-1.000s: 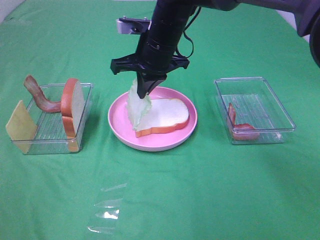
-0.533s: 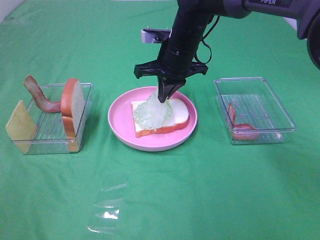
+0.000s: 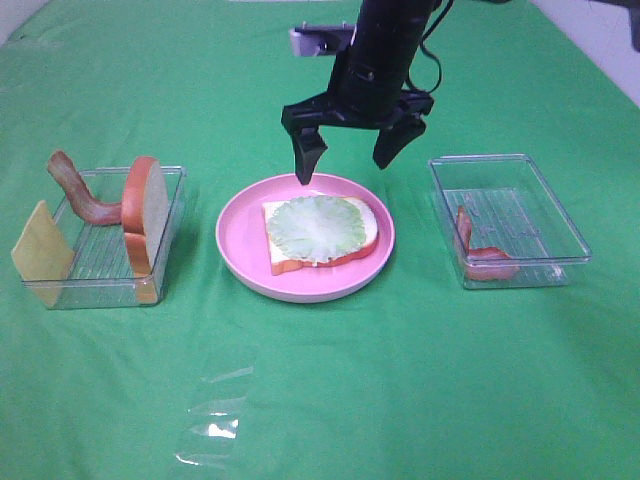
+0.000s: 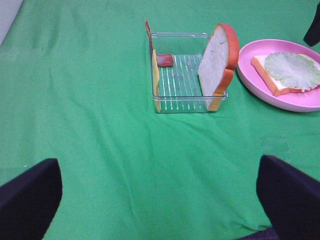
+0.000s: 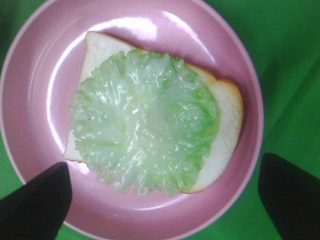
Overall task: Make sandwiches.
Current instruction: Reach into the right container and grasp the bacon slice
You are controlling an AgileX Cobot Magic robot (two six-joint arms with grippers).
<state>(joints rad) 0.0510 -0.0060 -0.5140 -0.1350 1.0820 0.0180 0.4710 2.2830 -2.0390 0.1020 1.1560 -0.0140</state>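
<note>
Lettuce [image 3: 318,228] is laid flat on the bread slice [image 3: 365,225] in the pink plate [image 3: 240,240], mid-desk [image 3: 400,380]. Right hand [image 3: 344,165] is hung just above it, released, nothing gripped. Left hand [image 4: 160,200] is spread wide too, empty.

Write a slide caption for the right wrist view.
Open right gripper above lettuce lying flat on bread slice in pink plate.

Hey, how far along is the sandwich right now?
Done: pale green ruffled lettuce leaf lies flat on the white bread slice in the round pink plate. In hand: nothing, the right hand hangs open above. Left: reddish-brown bacon strip, yellow cheese square, upright second bread slice.
</note>
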